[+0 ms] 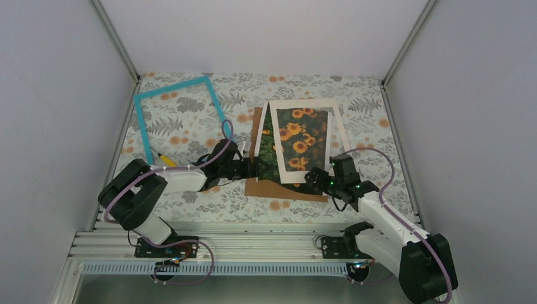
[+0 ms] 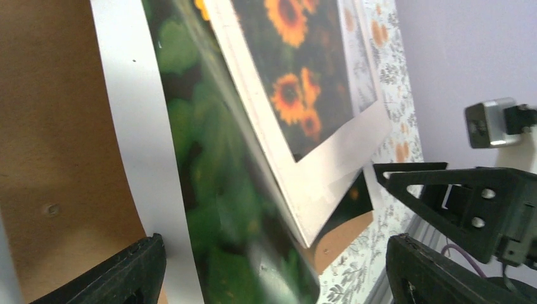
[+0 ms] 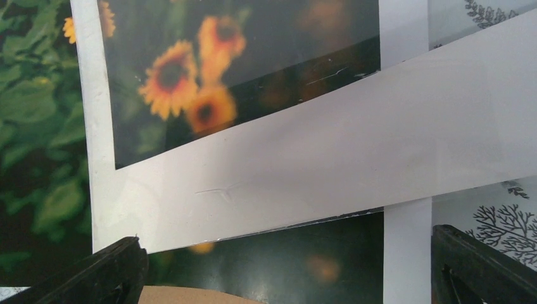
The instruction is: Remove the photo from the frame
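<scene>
From above, the mat [image 1: 301, 104] covers most of the photo [image 1: 267, 149], leaving only a leafy strip at centre and the flowers it borders. The backing board [image 1: 278, 189] peeks out just at its edges. The near side of the frame [image 1: 143, 130], left of centre, I can't make out by the left arm [image 1: 183, 177]. In the left wrist view, the photo's greenery blurs at bottom centre.

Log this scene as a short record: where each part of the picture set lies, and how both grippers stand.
frame: turquoise, empty, flat at the table's far left, apart from the stack
backing board: brown, bottom of the stack
photo: sunflowers, on the board, out of the frame
mat: cream-white, lying askew over the photo
left gripper: open, at the stack's left edge
right gripper: open, at the mat's near right corner
</scene>
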